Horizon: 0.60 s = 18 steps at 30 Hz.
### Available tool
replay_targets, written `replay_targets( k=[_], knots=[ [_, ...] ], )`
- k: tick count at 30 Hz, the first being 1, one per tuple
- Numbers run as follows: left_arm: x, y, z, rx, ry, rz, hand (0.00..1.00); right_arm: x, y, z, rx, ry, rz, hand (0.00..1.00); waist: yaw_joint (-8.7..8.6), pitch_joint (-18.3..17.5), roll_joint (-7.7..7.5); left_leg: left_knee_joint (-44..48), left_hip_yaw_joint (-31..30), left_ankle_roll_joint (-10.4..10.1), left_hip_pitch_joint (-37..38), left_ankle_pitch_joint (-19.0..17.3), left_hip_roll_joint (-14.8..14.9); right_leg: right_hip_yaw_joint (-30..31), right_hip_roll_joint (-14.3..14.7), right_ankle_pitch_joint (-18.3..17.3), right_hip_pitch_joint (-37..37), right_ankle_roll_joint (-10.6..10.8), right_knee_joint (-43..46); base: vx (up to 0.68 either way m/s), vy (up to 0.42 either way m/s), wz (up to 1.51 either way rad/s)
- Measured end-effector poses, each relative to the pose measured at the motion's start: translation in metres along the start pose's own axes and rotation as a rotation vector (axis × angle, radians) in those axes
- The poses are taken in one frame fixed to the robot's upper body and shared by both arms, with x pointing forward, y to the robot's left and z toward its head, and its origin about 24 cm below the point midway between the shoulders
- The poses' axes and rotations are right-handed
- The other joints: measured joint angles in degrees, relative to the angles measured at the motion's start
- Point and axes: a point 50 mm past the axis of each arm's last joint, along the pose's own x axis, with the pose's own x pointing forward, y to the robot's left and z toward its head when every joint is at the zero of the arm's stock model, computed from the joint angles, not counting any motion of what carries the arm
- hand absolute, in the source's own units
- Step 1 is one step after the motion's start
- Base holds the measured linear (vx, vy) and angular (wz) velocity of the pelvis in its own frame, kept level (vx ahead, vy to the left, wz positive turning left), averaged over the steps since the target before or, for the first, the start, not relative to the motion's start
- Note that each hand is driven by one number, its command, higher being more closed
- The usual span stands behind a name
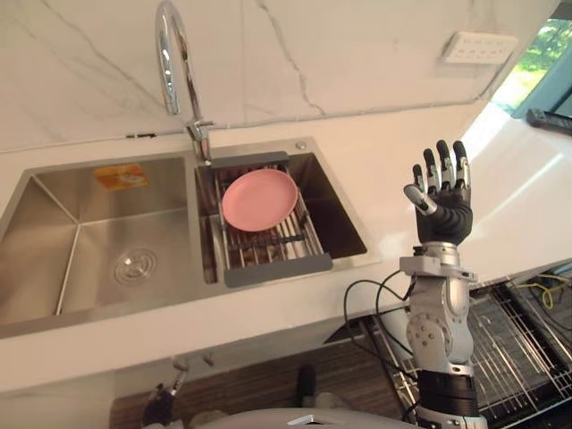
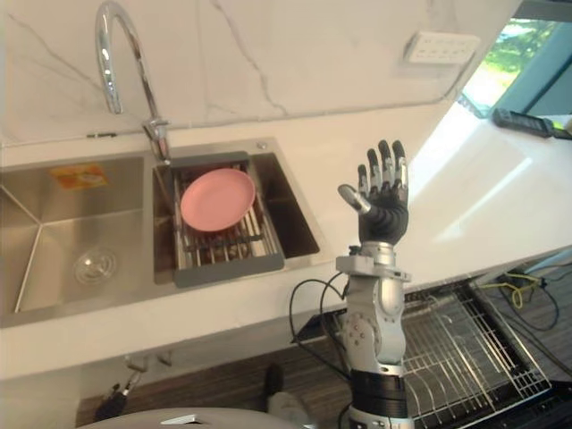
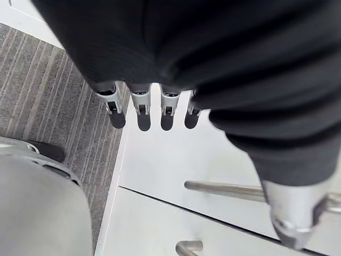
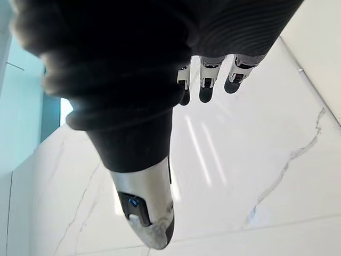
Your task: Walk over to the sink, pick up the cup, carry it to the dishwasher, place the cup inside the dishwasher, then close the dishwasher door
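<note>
The robot stands at a white counter [image 1: 393, 152] with a shiny metal sink [image 1: 54, 232] that has two bowls. A tall bent tap [image 1: 174, 63] stands behind the sink, between the two bowls. In the right bowl sits a grey rack [image 1: 277, 266], and a pink plate [image 1: 259, 198] lies on top of it. I cannot tell where the cup is.

The right hand [image 1: 444, 210] is held up over the counter, right of the sink. Its fingers [image 4: 206, 85] are straight and spread, touching nothing. Low on the right, a wire dishwasher rack [image 2: 465, 340] sticks out under the counter.

The left hand [image 3: 160, 53] hangs down by a white cupboard with a metal handle [image 3: 224, 188]. Its fingers [image 3: 139, 104] are straight too, with nothing in them.
</note>
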Motion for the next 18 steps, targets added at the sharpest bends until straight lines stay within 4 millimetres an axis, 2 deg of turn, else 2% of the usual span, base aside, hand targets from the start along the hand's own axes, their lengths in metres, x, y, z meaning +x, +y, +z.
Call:
replay_targets(
  k=[4,6,8,10,12,18],
  knots=[
    [0.000,0.002,0.001,0.003,-0.002,0.021,0.00,-0.002,0.000,-0.002,-0.009,0.029,0.036,0.00,0.23,0.3,-0.53,0.0,-0.6,0.4,-0.6,0.3,-0.6,-1.0,-0.7,0.0,0.0,0.3,-0.2,-0.01,0.018,0.14],
    [0.000,0.003,0.000,0.006,-0.002,0.022,0.00,-0.007,-0.001,-0.004,-0.101,0.056,0.066,0.00,0.93,0.4,-0.85,-0.1,-0.7,0.6,-0.6,0.4,-0.9,-1.3,-1.0,-0.3,0.1,0.5,-0.4,-0.03,0.019,0.07],
    [0.000,0.003,0.001,0.031,-0.012,0.021,0.00,-0.008,-0.003,-0.005,-0.244,0.085,0.100,0.00,1.63,0.6,-0.94,-0.2,-0.7,0.7,-0.7,0.4,-1.0,-1.4,-1.2,-0.6,0.0,1.0,-0.5,0.00,0.010,0.02],
    [-0.001,0.005,0.000,0.066,-0.011,0.028,0.00,-0.006,-0.003,-0.002,-0.490,0.093,0.138,0.00,1.68,0.6,-0.88,-0.8,-0.8,0.8,-0.6,0.7,-1.1,-1.5,-1.5,-0.6,-0.1,1.0,-0.5,0.00,0.013,0.02],
    [-0.001,0.006,-0.001,0.075,-0.009,0.035,0.00,-0.005,-0.003,-0.002,-0.655,0.089,0.157,0.00,1.56,0.6,-0.89,-1.1,-0.7,0.7,-0.6,0.9,-1.1,-1.5,-1.5,-0.4,-0.3,0.7,-0.5,0.00,0.000,0.00],
    [-0.001,0.009,-0.004,0.154,0.003,0.063,0.00,0.013,0.004,0.012,-1.077,-0.028,0.220,0.00,1.42,0.5,-0.92,-1.0,-0.8,0.9,-0.7,1.1,-1.3,-1.5,-1.7,-0.1,-0.2,0.7,-0.5,0.00,0.000,0.00]
  ],
)
